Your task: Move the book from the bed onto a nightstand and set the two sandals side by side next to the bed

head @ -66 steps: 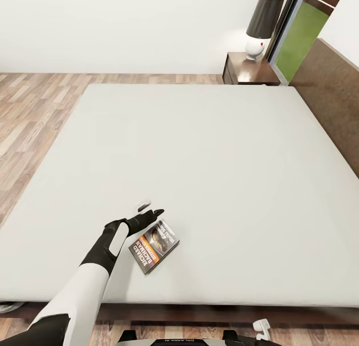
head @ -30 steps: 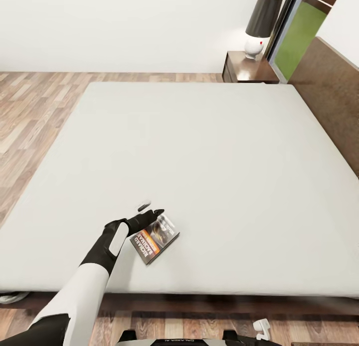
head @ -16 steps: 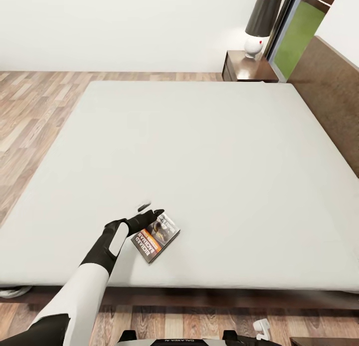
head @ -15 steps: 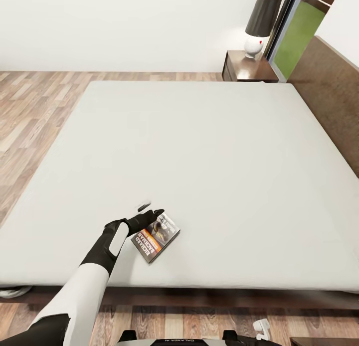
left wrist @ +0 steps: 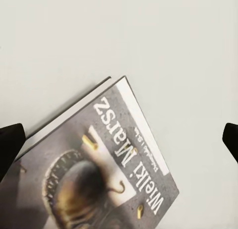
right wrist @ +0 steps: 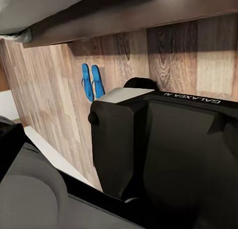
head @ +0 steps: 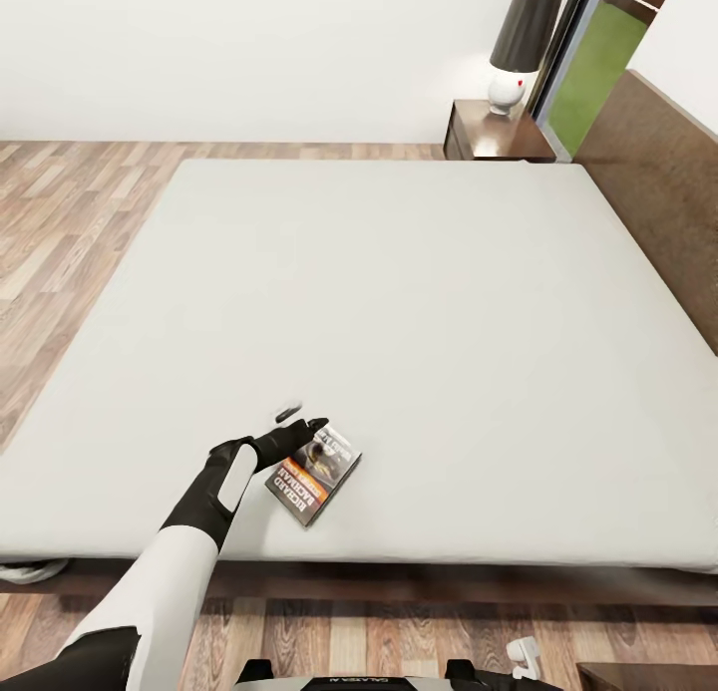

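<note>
A white-walled bedroom with wood-plank floor holds the bed (head: pixel 399 302), its pale grey mattress taking up most of the head view, with the nightstand (head: pixel 499 133) and a lamp (head: pixel 524 48) at the far right corner beside the headboard. The book (head: pixel 314 474) lies flat on the mattress near its near edge, and the left gripper (head: pixel 296 420) hovers just over the book's far left corner, jaws spread wide and holding nothing; in the left wrist view the two dark fingertips (left wrist: pixel 11 144) stand well apart on either side of the book (left wrist: pixel 99 164). To do this pick well, I would judge the jaws need to come down astride one edge of the thin cover and close on it squarely, since a flat paperback on a soft surface gives little to bite. The cover reads "Richard Bachman" in the head view and "Wielki Marsz" in the wrist view. The right wrist view shows the sandals (right wrist: pixel 92 81) side by side on the floor near the bed frame, and "GALAXEA" on the robot's base (right wrist: pixel 188 140); whether the right gripper is open, I cannot tell.
</note>
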`<state>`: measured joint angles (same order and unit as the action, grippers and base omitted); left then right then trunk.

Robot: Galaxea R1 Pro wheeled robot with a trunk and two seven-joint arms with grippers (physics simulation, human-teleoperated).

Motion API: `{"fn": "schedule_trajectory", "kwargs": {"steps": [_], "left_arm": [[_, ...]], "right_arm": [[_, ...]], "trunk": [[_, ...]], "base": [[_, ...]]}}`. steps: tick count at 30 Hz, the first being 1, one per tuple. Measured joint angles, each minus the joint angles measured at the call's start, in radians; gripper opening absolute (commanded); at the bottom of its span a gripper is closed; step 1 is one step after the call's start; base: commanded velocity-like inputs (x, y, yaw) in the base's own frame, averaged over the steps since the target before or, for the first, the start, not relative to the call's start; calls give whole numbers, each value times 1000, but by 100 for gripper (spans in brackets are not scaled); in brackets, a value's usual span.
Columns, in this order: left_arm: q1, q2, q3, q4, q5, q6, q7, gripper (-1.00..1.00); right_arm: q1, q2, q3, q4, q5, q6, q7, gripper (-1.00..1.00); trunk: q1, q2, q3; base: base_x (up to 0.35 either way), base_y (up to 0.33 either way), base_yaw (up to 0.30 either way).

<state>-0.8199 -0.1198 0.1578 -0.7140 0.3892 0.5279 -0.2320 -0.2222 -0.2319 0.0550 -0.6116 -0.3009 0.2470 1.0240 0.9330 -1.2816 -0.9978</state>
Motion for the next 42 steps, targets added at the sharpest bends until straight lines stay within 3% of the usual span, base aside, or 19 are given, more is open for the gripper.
{"fn": "schedule_trajectory", "kwargs": {"steps": [10, 42], "left_arm": [[0, -1, -1, 0, 0, 0, 0, 100], [0, -2, -2, 0, 0, -1, 0, 100]], "right_arm": [[0, 0, 0, 0, 0, 0, 0, 100], [0, 0, 0, 0, 0, 0, -2, 100]], "trunk": [[0, 0, 0], [0, 0, 0]], "base": [[-124, 0, 0], [-3, -28, 0]]}}
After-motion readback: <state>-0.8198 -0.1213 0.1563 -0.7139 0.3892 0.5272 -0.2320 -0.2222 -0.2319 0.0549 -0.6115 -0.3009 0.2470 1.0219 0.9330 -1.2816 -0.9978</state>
